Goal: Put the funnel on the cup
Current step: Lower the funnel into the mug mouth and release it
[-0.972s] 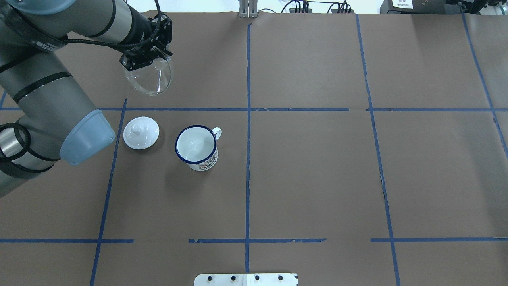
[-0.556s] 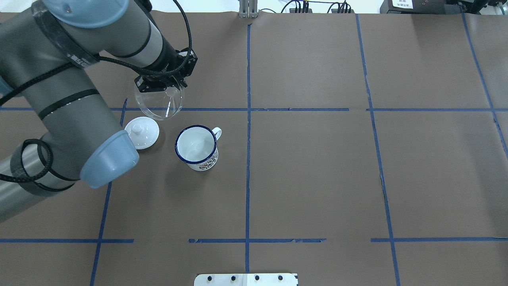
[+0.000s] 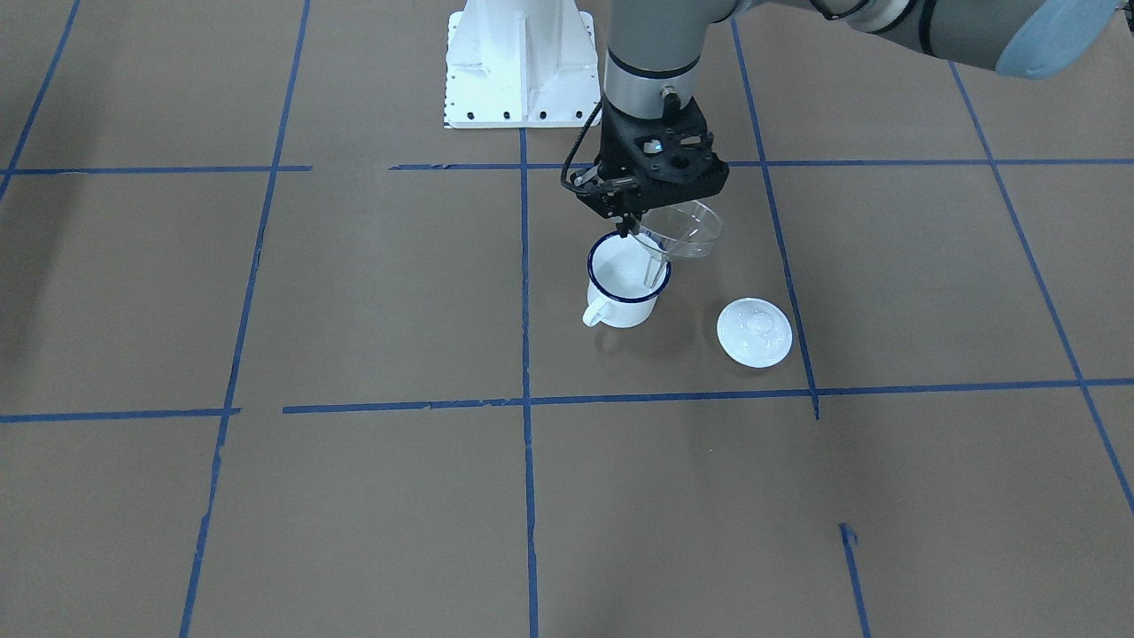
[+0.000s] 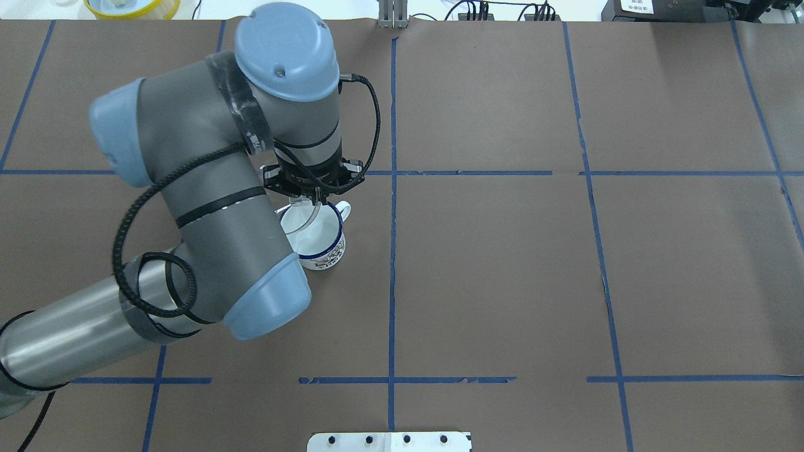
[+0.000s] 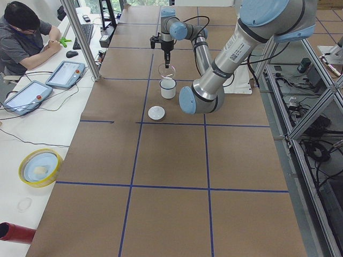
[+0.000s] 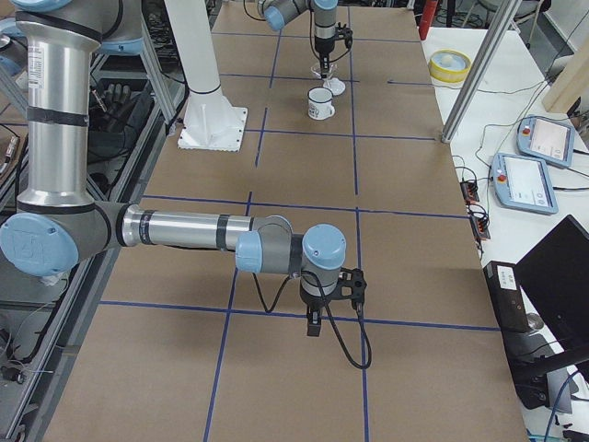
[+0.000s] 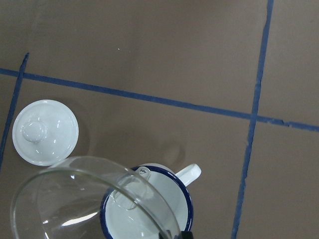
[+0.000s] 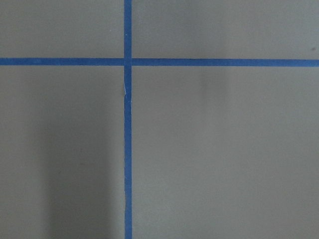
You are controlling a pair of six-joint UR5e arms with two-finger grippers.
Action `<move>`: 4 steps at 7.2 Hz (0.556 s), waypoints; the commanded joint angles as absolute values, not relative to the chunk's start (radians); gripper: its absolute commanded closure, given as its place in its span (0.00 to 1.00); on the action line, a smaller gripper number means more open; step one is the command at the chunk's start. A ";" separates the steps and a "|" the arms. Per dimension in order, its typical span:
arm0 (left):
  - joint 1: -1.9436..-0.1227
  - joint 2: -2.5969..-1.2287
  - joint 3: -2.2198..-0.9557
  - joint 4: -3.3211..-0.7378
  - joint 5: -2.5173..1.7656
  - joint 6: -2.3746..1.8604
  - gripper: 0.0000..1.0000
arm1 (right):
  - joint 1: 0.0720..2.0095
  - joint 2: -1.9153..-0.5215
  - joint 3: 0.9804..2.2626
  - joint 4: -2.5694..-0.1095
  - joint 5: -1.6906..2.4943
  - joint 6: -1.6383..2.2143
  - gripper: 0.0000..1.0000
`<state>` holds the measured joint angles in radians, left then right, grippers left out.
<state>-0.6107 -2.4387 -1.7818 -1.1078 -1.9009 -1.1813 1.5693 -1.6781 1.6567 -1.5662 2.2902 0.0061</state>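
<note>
The cup (image 3: 625,288) is a white mug with a dark blue rim; it stands upright on the brown paper and also shows in the overhead view (image 4: 320,242). My left gripper (image 3: 633,226) is shut on the rim of the clear funnel (image 3: 682,229) and holds it tilted just above the cup. The funnel's spout points down over the cup's mouth. In the left wrist view the funnel (image 7: 84,199) overlaps the cup (image 7: 154,211). My right gripper (image 6: 315,324) shows only in the exterior right view, low over the table far from the cup; I cannot tell whether it is open or shut.
A flat white lid with a knob (image 3: 754,331) lies on the table beside the cup, a little apart from it. My left arm hides the lid in the overhead view. The white robot base (image 3: 518,62) stands behind. An operator (image 5: 24,32) sits at the side bench.
My left gripper has carried the funnel from the far left of the table toward me and to the right, until it hangs over the cup. The cup and the lid have not moved.
</note>
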 commanded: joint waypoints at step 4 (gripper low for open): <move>-0.548 -2.442 -1.707 -1.123 -1.855 -1.094 1.00 | 1.569 -1.678 1.657 -1.566 2.290 0.006 0.00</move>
